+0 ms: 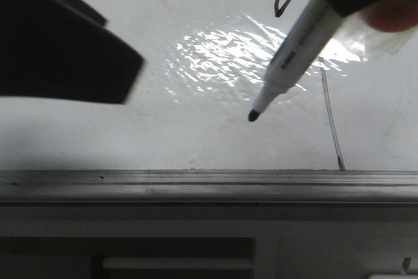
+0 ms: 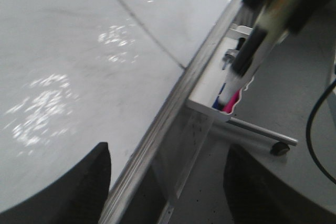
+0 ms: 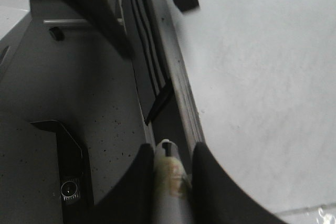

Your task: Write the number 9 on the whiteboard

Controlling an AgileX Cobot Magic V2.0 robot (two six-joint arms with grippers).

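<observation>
One number 9 (image 1: 330, 119) beside marker (image 1: 294, 57), gripped by right end effector (image 3: 172, 163); left released.

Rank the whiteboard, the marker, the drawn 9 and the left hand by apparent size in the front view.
1. whiteboard
2. left hand, though nearness to the camera inflates it
3. and 4. marker and 9: similar length, too close to rank.

The whiteboard (image 1: 196, 129) lies bare across its middle and lower left — broad room to pass there. The left gripper (image 1: 65, 44) blocks the upper left, the marker (image 1: 294, 53) slants across the upper right. A grey edge strip (image 1: 209, 184) bounds the bottom, with a pen tray (image 2: 220, 106) just below it.
</observation>
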